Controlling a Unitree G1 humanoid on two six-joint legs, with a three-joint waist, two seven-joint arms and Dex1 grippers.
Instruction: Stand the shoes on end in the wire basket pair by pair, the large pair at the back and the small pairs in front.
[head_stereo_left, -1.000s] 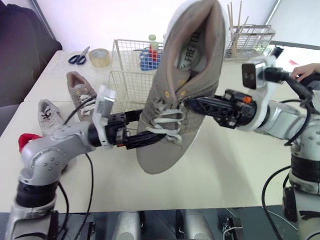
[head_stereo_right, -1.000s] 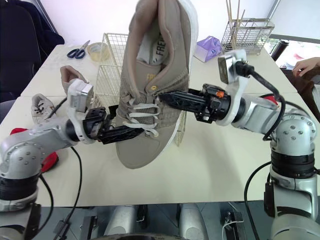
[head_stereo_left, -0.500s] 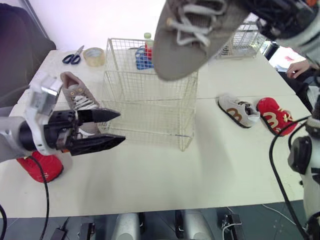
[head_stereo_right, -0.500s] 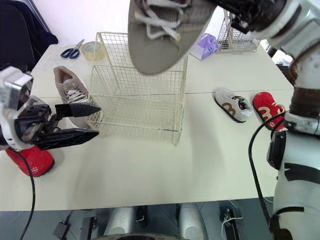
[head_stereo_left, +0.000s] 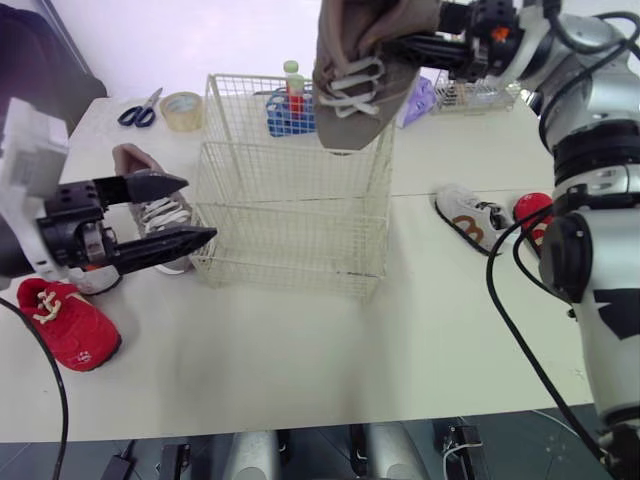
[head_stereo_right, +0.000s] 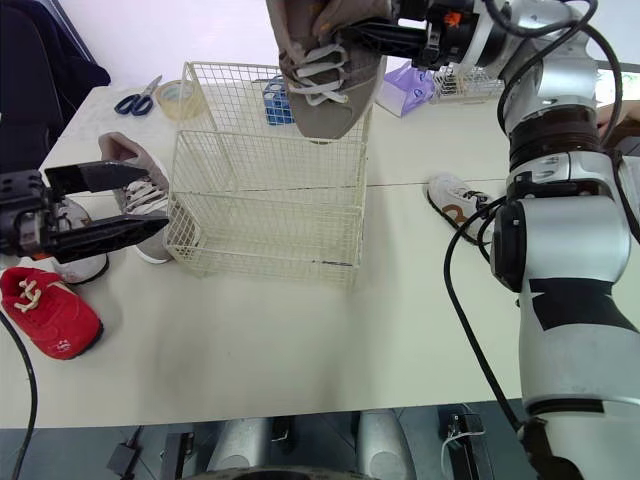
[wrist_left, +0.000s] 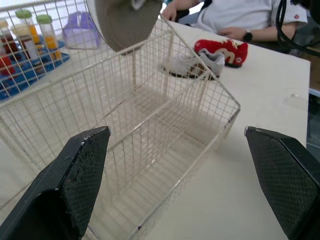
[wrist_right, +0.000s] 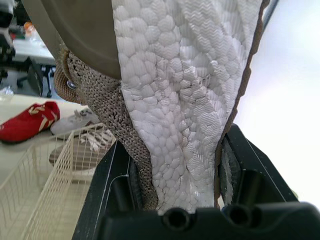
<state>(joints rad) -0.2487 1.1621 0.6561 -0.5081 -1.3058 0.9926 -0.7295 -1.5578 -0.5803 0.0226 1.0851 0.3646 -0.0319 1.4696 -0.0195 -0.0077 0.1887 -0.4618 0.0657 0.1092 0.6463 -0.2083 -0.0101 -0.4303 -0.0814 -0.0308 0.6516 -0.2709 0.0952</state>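
Over basket (head_stereo_left: 290, 215), right arm (head_stereo_left: 565, 45) outstretched, fingers (wrist_right: 250, 175) clamping shoe (head_stereo_left: 360, 75).

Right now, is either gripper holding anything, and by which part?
The right gripper grips the large tan shoe by the side of its opening, toe hanging down. The left gripper is open and empty.

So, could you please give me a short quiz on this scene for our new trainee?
1. True or false: no shoe rests in the wire basket yet.
2. Which gripper holds the large tan shoe: A left, B right, C neither?
3. Fill in: the left gripper, beside the basket, is ___.
Key: 1 true; 2 B, the right gripper; 3 open.
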